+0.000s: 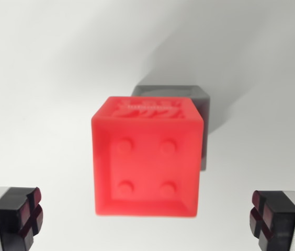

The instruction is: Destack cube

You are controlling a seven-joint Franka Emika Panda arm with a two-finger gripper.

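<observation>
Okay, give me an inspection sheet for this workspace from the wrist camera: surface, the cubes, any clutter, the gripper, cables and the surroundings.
Surface: plain white table, bare, soft shadows at upper right.
Job's things: red cube, four round studs on its facing side, raised pattern on the face above; it sits on top of a grey cube, mostly hiding it.
Clutter: nothing seen.
Grippers: gripper open, fingertips at the bottom corners, wide of the red cube, holding nothing.
Cables: nothing seen.
Surroundings: nothing seen beyond the white surface.

Silver metal jaws, black pads, dark red cross grooves
</observation>
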